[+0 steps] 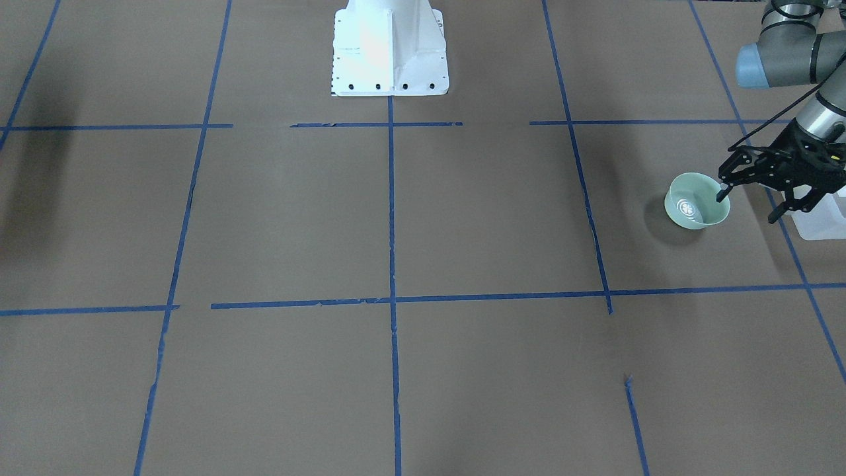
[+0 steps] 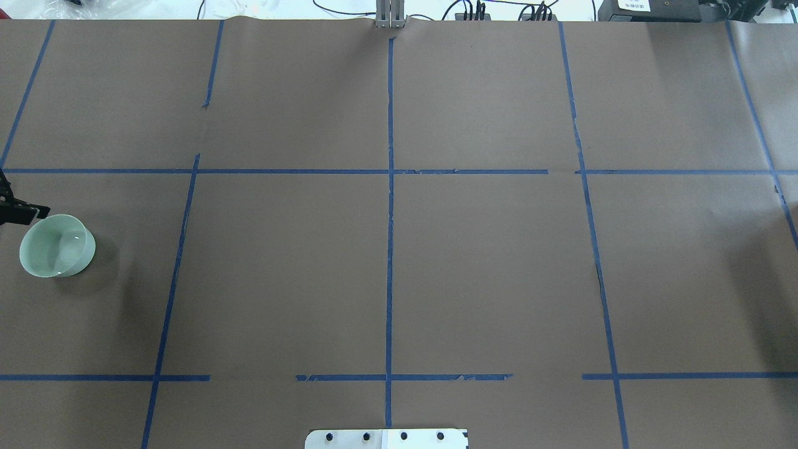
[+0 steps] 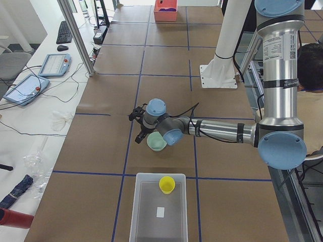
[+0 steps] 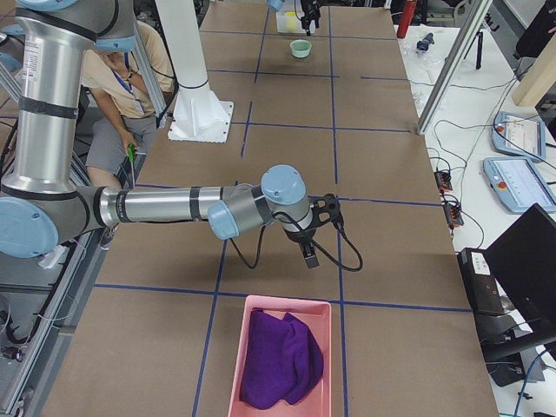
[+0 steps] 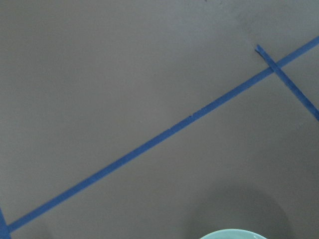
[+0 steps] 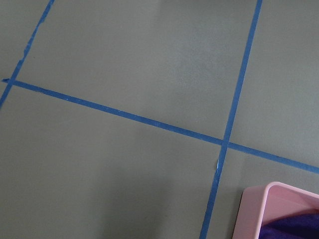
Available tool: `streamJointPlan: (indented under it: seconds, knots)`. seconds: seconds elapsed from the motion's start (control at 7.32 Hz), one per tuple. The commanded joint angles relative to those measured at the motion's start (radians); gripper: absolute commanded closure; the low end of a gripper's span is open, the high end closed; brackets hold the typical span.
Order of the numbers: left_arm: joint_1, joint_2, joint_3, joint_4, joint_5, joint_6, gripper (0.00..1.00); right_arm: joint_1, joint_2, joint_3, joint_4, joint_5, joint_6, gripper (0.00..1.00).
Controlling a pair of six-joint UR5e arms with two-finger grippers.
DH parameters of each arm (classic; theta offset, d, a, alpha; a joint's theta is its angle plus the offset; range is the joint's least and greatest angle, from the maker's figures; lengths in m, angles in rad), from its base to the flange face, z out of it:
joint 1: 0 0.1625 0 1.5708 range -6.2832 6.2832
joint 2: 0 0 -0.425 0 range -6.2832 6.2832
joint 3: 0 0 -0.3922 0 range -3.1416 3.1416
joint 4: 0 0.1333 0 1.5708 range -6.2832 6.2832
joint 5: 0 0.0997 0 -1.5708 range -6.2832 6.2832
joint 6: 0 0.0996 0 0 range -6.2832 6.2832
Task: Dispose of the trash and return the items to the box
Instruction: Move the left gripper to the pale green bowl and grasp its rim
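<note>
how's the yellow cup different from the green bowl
The cup is yellow and stands inside the box; the bowl is mint green and outside it. The cup is narrower, the bowl wider. The open left tool is at the bowl's rim, away from the cup. Both open upward.

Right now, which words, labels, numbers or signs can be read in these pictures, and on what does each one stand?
No text is legible anywhere.
Inside the bowl, a white round emblem: a sign, no letters.
On the left arm, a printed label: too small to read.
In the box, a white sticker: too small to read.
On a black device, a white label: blurred.
</note>
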Motion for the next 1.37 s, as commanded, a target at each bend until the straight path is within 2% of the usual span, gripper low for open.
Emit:
streamJointPlan:
  seconds: [0.0,0.27,0.41,0.55,0.82,0.96,1.09,1.23]
  knots:
    - [0.079,0.022,0.085,-0.161,0.033,-0.070,0.00,0.000,-0.006,0.000,0.000,-0.001,-0.001,0.00]
    - [0.115,0.022,0.121,-0.189,0.055,-0.067,0.06,0.000,-0.011,0.000,0.008,-0.001,-0.007,0.00]
    - [0.139,0.022,0.137,-0.209,0.092,-0.067,0.28,0.000,-0.023,0.000,0.034,-0.001,-0.004,0.00]
    - [0.142,0.022,0.136,-0.212,0.098,-0.065,0.99,0.000,-0.025,0.000,0.037,-0.002,-0.004,0.00]
    - [0.136,0.025,0.109,-0.231,0.095,-0.055,1.00,0.000,-0.025,-0.001,0.037,-0.002,-0.002,0.00]
    - [0.135,0.061,0.042,-0.219,0.068,-0.055,1.00,0.000,-0.025,0.000,0.037,-0.002,-0.002,0.00]
    - [0.129,0.071,0.007,-0.215,-0.031,-0.055,1.00,0.000,-0.025,-0.001,0.037,-0.002,-0.002,0.00]
    - [0.104,0.077,-0.016,-0.215,-0.061,-0.032,1.00,0.000,-0.025,-0.002,0.037,-0.002,-0.002,0.00]
